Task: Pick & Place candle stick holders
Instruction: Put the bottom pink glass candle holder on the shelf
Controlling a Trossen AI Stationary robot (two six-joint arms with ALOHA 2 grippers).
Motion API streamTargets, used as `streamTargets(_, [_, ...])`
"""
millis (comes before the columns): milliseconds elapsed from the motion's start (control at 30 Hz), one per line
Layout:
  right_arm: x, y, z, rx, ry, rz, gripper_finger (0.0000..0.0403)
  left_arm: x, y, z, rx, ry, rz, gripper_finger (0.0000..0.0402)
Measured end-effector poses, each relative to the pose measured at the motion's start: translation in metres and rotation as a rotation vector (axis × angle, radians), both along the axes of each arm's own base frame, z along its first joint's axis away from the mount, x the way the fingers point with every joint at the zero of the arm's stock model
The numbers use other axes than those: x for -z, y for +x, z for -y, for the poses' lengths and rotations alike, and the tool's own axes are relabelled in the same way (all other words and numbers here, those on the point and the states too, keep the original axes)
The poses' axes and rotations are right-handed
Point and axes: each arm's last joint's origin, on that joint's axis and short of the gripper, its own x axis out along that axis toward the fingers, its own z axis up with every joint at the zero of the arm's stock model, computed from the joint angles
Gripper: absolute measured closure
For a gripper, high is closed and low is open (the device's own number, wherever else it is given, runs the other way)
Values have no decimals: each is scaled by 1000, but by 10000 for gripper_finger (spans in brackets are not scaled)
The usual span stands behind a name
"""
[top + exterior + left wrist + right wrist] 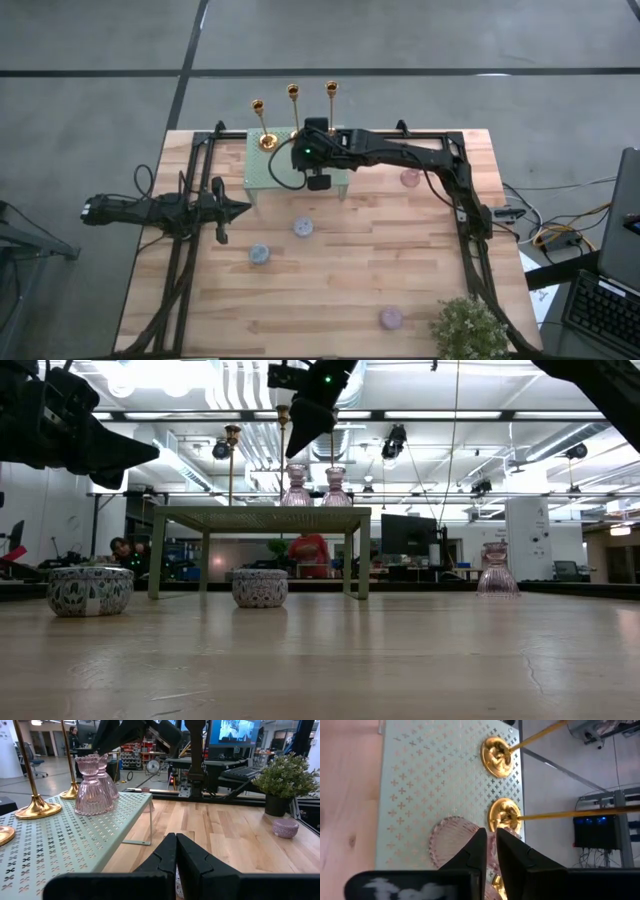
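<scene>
Three gold candlesticks (pixel 293 110) stand on their round bases (pixel 496 757) along the far side of the pale green rack (pixel 265 170). Two pink glass holders (pixel 296 485) stand side by side on the rack, and a third (pixel 410 178) stands on the table to the rack's right. Two blue round holders (pixel 303 228) (pixel 260 254) and a purple one (pixel 391 318) sit on the table. My right gripper (pixel 490 847) is shut and empty, pointing down above the pink holders (pixel 450 840). My left gripper (pixel 240 210) is shut and empty, raised at the table's left.
A bushy potted plant (pixel 468 325) stands at the near right corner. The rack stands on thin legs (pixel 205 560) with open space beneath. Bare wood lies between the rack and the near edge. People and shelving show in the room beyond.
</scene>
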Motion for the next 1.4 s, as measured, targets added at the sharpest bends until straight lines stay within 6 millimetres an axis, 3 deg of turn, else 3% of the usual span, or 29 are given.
streamTargets(167, [0, -1, -6, 24, -16, -15, 392, 0, 0, 0, 0, 0, 0, 390])
streamTargets(733, [6, -11, -2, 207, 4, -50, 394, 0, 0, 0, 1, 0, 0, 390])
streamTargets(933, [7, -12, 3, 216, 5, -50, 394, 0, 0, 0, 1, 0, 0, 390])
streamTargets(1400, [31, -2, 13, 162, -43, -41, 394, 0, 0, 0, 1, 0, 0, 390])
